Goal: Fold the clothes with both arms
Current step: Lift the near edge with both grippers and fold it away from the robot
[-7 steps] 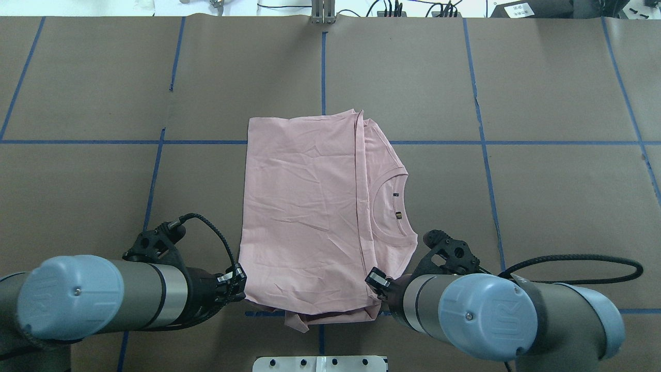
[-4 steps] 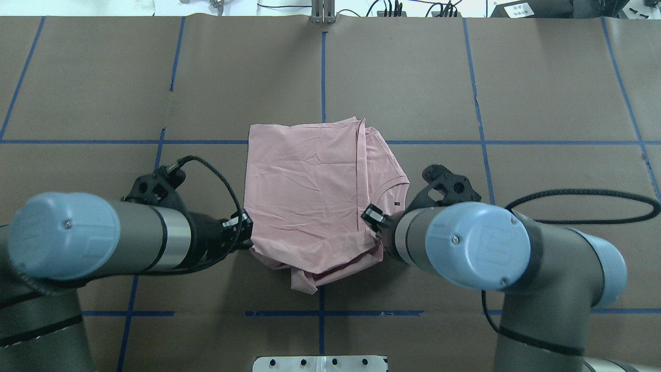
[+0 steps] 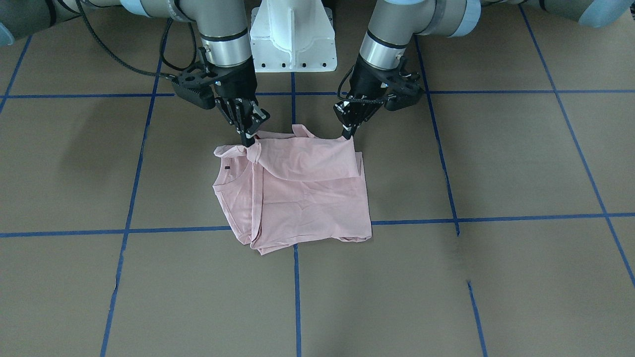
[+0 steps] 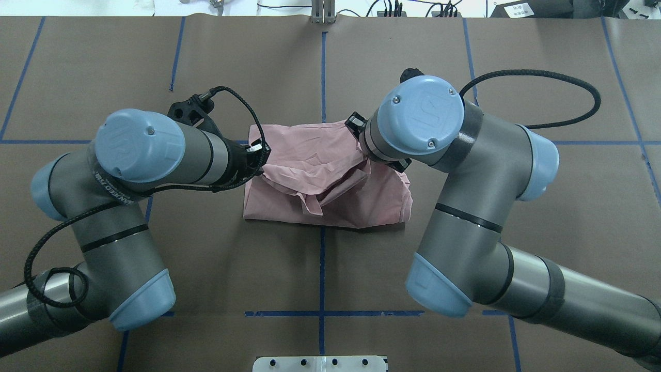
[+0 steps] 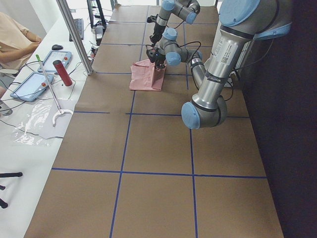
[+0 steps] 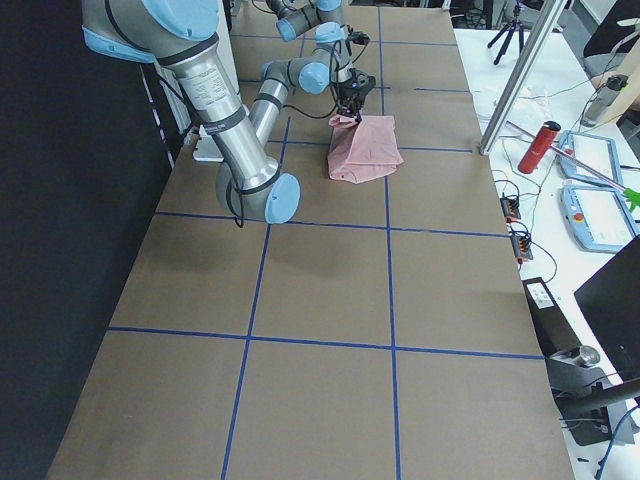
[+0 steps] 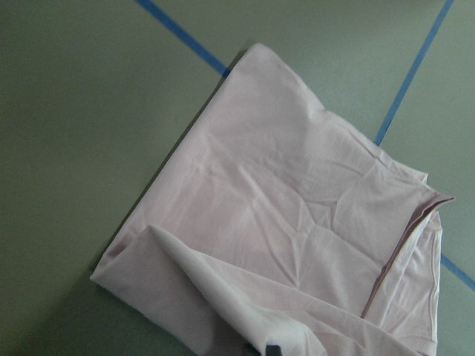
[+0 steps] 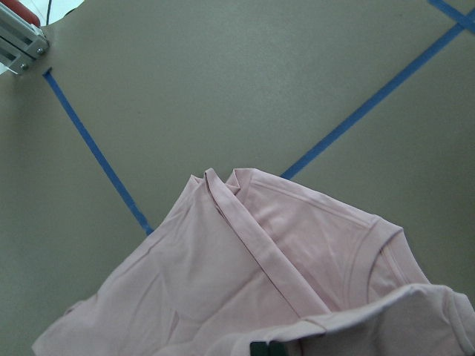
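The pale pink T-shirt [image 3: 307, 198] lies folded lengthwise on the brown table, plain side up, with its ribbed collar [image 3: 233, 181] toward the robot's right. The print is hidden. My left gripper [image 3: 348, 132] is shut on one corner of the edge nearest the robot and holds it above the table. My right gripper [image 3: 248, 140] is shut on the other corner of that edge. The lifted edge hangs as a flap over the lower layer [image 4: 361, 206]. In the overhead view the left gripper [image 4: 261, 155] shows at the cloth's left side and the right gripper is hidden under its wrist. The shirt also fills the left wrist view [image 7: 282, 222] and the right wrist view [image 8: 260, 274].
The white pedestal base [image 3: 292, 39] stands behind the shirt. Blue tape lines [image 4: 323, 77] grid the table. A metal post [image 4: 323, 13] stands at the far edge. Beyond it a side bench holds a red bottle [image 6: 540, 147] and tablets [image 5: 29, 87].
Both arms have moved away from the robot's base, carrying the shirt's near edge up and over toward its far edge. The shirt now looks about half as long.
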